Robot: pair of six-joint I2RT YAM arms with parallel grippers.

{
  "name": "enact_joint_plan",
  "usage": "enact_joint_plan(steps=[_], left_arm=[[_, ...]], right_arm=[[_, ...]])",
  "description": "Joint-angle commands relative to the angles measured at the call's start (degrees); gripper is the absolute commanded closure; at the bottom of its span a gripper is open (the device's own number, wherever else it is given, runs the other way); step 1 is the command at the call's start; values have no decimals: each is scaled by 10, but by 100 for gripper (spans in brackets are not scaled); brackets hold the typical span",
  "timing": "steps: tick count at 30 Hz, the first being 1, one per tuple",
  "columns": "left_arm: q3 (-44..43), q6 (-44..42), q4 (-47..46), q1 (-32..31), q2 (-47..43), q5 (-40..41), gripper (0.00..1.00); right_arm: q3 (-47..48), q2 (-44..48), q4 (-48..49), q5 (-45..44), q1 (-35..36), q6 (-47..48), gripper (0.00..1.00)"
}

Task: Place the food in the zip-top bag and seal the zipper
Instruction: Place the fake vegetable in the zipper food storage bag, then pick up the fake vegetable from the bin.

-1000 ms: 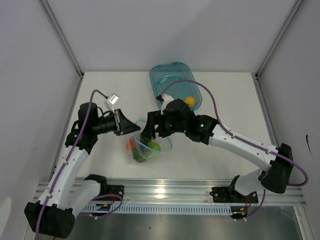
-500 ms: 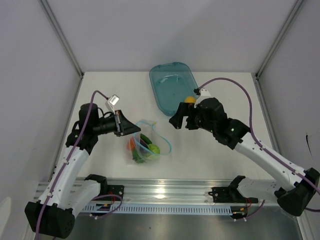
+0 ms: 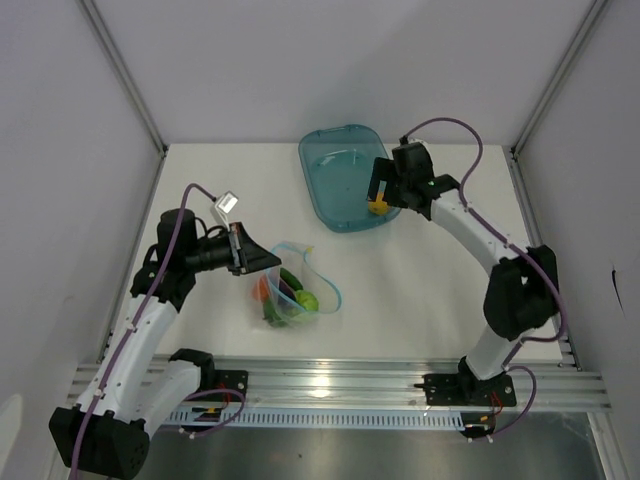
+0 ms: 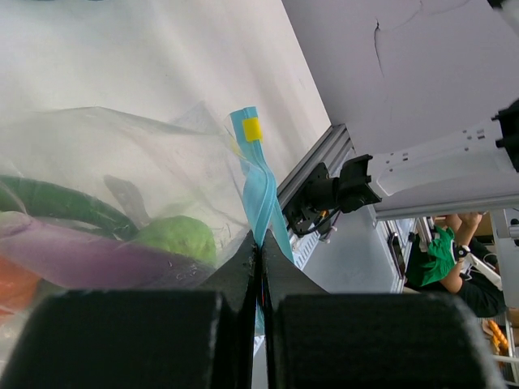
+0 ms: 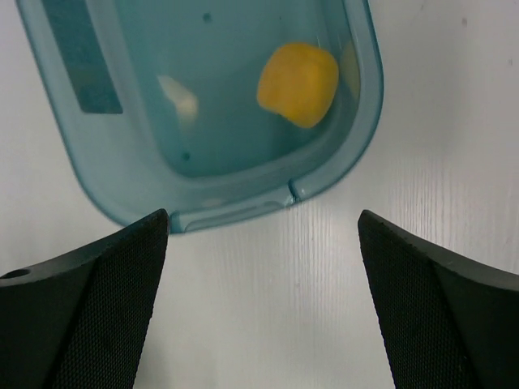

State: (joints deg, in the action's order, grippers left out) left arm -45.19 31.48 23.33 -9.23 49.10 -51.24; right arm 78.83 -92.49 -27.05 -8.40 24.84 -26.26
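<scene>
The clear zip-top bag (image 3: 296,290) lies at the table's middle with its mouth open, holding a purple eggplant (image 4: 89,259), a dark green pepper (image 4: 57,204), a light green fruit (image 3: 309,298) and an orange-red piece (image 3: 264,288). My left gripper (image 3: 272,258) is shut on the bag's light blue zipper strip (image 4: 259,190) at its mouth edge. My right gripper (image 3: 379,198) is open and empty above the near end of the teal tray (image 3: 330,175). The yellow ball (image 5: 298,84) lies in the tray, just ahead of the open fingers.
The teal tray (image 5: 105,162) sits at the back middle of the table. White walls close in the table on three sides. A metal rail (image 3: 330,385) runs along the near edge.
My right arm has swung away from the bag, back and to the right, to the teal tray over the yellow ball. My left gripper and the bag have stayed put.
</scene>
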Motion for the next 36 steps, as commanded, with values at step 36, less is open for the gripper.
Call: enact_joint_plan(steps=[36], left_arm=[[12,-29,5,3,14,-22,99]], right_arm=[[521,-479,-248,-167,17,38,23]])
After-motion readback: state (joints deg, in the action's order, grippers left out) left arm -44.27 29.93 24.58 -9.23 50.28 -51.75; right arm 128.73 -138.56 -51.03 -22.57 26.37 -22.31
